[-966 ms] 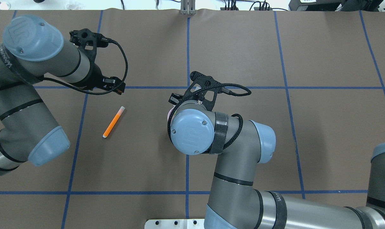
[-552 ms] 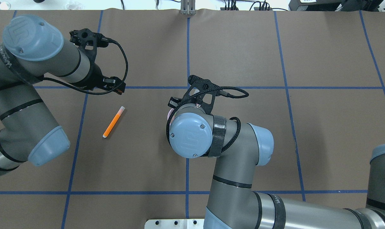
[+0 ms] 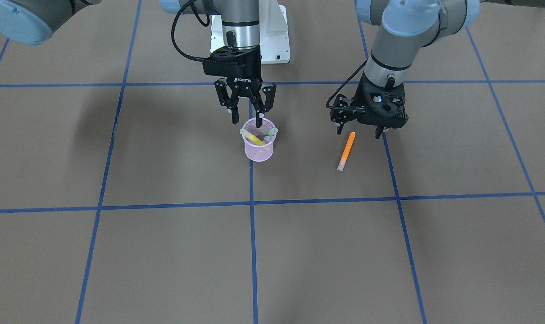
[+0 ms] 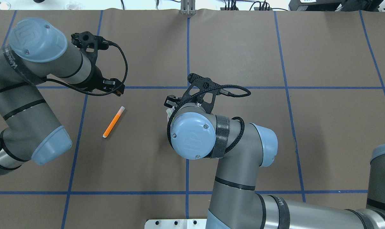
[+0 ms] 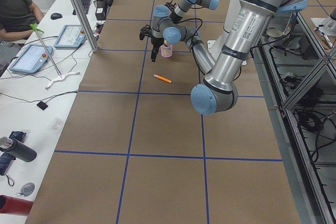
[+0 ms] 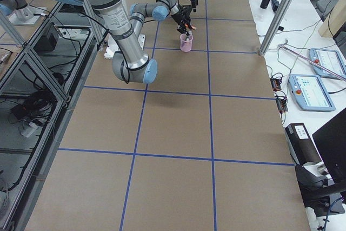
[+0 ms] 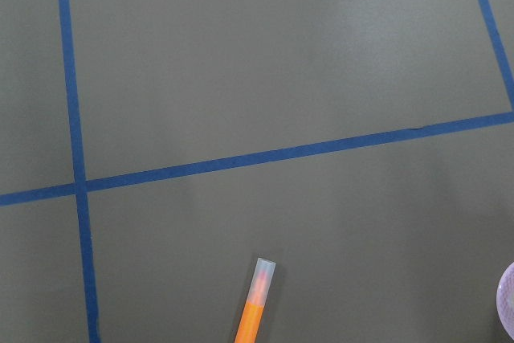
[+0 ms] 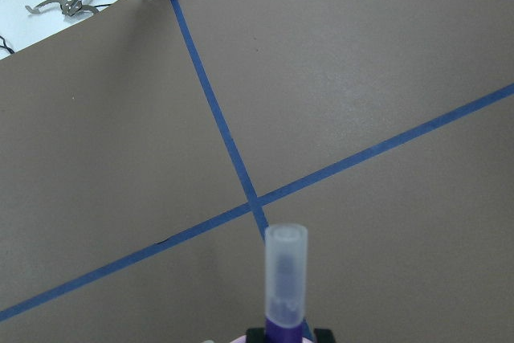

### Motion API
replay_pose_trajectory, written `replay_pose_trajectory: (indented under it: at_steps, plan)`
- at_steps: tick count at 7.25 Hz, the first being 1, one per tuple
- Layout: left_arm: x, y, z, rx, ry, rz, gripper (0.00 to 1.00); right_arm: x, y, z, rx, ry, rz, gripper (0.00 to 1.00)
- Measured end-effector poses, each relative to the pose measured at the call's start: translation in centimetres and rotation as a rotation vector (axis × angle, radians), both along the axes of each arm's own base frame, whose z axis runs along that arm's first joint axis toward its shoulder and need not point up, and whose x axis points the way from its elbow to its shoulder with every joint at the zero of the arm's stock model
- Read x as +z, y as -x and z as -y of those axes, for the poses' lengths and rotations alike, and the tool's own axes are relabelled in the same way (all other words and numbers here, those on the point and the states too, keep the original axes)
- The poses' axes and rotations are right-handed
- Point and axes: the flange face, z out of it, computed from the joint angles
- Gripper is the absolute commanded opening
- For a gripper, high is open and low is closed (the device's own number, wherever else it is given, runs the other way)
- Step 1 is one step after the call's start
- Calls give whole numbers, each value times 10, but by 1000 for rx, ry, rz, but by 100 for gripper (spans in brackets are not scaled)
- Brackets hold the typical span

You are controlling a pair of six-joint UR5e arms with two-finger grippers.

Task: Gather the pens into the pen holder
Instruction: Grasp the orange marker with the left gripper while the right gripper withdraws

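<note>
Nearly done: the yellow pen [image 3: 251, 136], green pen [image 3: 269, 131] and purple pen [image 8: 285, 279] stand in the pink wire-mesh pen holder [image 3: 258, 153] at the table's middle. The right gripper [image 3: 246, 122] is poised over its rim, jaws parted and clamped on nothing. The orange pen [image 3: 346, 150] lies flat on the brown table cover [image 3: 119, 252], well apart from the holder. The left gripper [image 3: 360, 131] hangs raised near it, fingers spread wide and empty. Light, stiff and round, the pen would likely roll under a glancing touch. A pinch across the middle of the orange barrel, clear of the smooth pale cap, looks safest. The mesh holder seems light enough to tip.
</note>
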Motion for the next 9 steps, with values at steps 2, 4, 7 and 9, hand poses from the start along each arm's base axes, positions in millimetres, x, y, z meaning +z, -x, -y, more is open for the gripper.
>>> replay_pose_trajectory:
  at_steps: [2,4,7,9]
  plan:
    - [11,-7,4,7,26,21,91,8,-27,6,-20,-12,0,76]
    - [33,-33,11,68,94,41,90,40,-85,35,-95,9,-26,75]
    - [65,-52,17,320,13,126,85,104,-174,94,-283,122,-57,75]
    - [76,-65,30,409,-18,158,77,138,-214,114,-379,150,-72,75]
